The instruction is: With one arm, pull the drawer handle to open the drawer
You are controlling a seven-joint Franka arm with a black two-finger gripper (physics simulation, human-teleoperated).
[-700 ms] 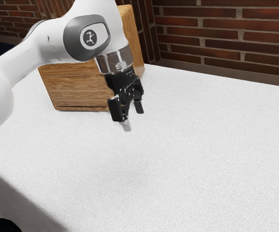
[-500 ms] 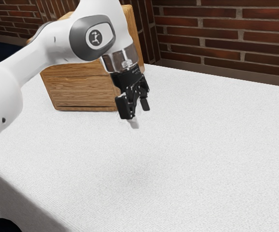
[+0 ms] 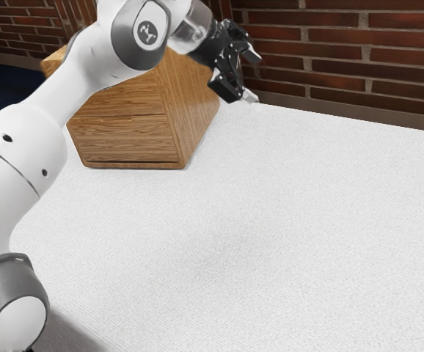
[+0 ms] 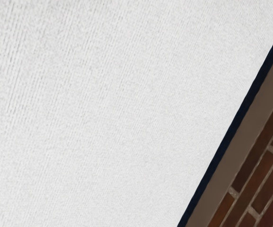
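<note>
Tool [image 3: 250,75] is hanging high in the air at the end of the white arm [image 3: 65,95], over the bench's back edge and pointing toward the ext. view's right. Jaws are standing apart w/ nothing btwn them, so it's open and gripping nothing.

Wooden drawer cabinet [image 3: 142,110] is sitting on the white bench [image 3: 307,220] at its back corner on the ext. view's left. It's lying below the tool and to the ext. view's left of it. Tool is hovering just past the cabinet's upper corner, facing away from it and not touching.

Drawer fronts [image 3: 128,136] are facing the bench's near edge, well apart from the tool and looking flush w/ the cabinet. Can't make out a handle.

Brick wall [image 3: 344,51] is running behind the bench. Wrist cam is looking down on the bench top [image 4: 103,118], its dark edge and the brick wall [image 4: 264,179] beyond.
</note>
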